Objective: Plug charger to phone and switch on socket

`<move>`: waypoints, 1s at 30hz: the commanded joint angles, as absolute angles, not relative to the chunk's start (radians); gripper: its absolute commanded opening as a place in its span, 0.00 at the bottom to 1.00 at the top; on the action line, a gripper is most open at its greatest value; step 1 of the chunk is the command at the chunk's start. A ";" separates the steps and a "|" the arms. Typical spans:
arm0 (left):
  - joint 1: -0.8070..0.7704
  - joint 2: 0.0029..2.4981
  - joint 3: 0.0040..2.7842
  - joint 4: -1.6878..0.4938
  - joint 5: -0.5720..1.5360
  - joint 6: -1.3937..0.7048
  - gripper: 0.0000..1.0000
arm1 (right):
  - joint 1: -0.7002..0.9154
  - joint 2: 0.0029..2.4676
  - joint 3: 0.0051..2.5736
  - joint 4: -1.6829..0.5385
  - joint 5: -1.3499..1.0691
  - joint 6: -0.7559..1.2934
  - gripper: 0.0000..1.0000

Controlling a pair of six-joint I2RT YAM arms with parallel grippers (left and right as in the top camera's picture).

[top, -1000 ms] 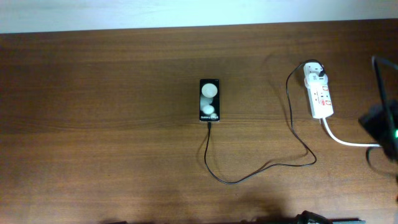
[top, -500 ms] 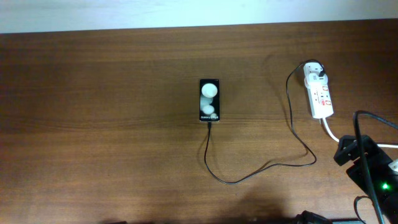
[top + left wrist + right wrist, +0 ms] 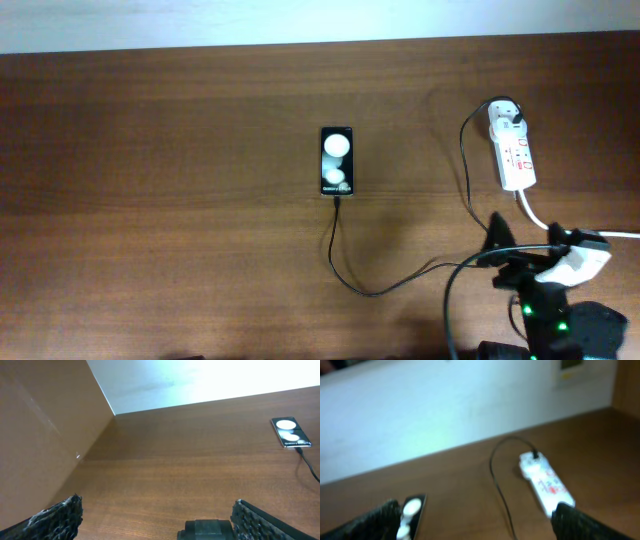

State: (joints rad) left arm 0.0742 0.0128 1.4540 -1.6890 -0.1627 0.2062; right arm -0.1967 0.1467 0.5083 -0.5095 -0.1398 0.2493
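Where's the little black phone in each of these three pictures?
Overhead: the phone sits at the centre of the frame.
Left wrist: phone near the right edge, upper half.
Right wrist: phone at bottom left.
Shared landmark: the charger cable.

Overhead – high up, looks straight down on whole table (image 3: pixel 160 220); thin strip of wall (image 3: pixel 300 20) at top edge. Phone (image 3: pixel 337 160) in middle, socket (image 3: pixel 513 150) far right.

Left wrist – high over table, looks across toward wall. Phone small, at right edge.

Right wrist – high too, blurry, faces wall. Phone bottom left, socket right of middle.

All three see phone. Overhead and right wrist both see socket.
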 commanded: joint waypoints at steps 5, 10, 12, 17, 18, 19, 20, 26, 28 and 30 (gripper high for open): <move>0.071 0.008 1.453 -1.688 -0.156 0.211 0.99 | -0.104 0.005 0.192 -0.226 -0.119 0.244 0.99; 0.071 0.008 1.453 -1.688 -0.156 0.211 0.99 | -0.104 0.004 0.183 -0.219 -0.120 0.244 0.99; 0.071 0.008 1.453 -1.688 -0.156 0.211 0.99 | -0.104 0.004 0.165 -0.159 -0.118 0.243 0.99; 0.071 0.008 1.453 -1.688 -0.156 0.211 0.99 | -0.104 0.004 0.036 0.079 -0.113 0.243 0.99; 0.071 0.008 1.453 -1.688 -0.156 0.211 0.99 | -0.104 0.004 0.016 0.080 -0.110 0.243 0.99; 0.071 0.008 1.453 -1.688 -0.156 0.211 0.99 | -0.104 0.003 0.006 0.074 -0.110 0.243 0.99; 0.071 0.008 1.453 -1.688 -0.156 0.211 0.99 | -0.104 0.003 0.006 0.054 -0.107 0.243 0.99; 0.071 0.008 1.453 -1.688 -0.156 0.211 0.99 | -0.045 0.003 0.006 -0.079 -0.049 0.161 0.99; 0.071 0.008 1.453 -1.688 -0.156 0.211 0.99 | -0.045 0.003 0.006 -0.079 -0.051 0.160 0.99; 0.071 0.008 1.453 -1.688 -0.156 0.211 0.99 | -0.045 0.003 0.006 -0.080 -0.056 0.123 0.99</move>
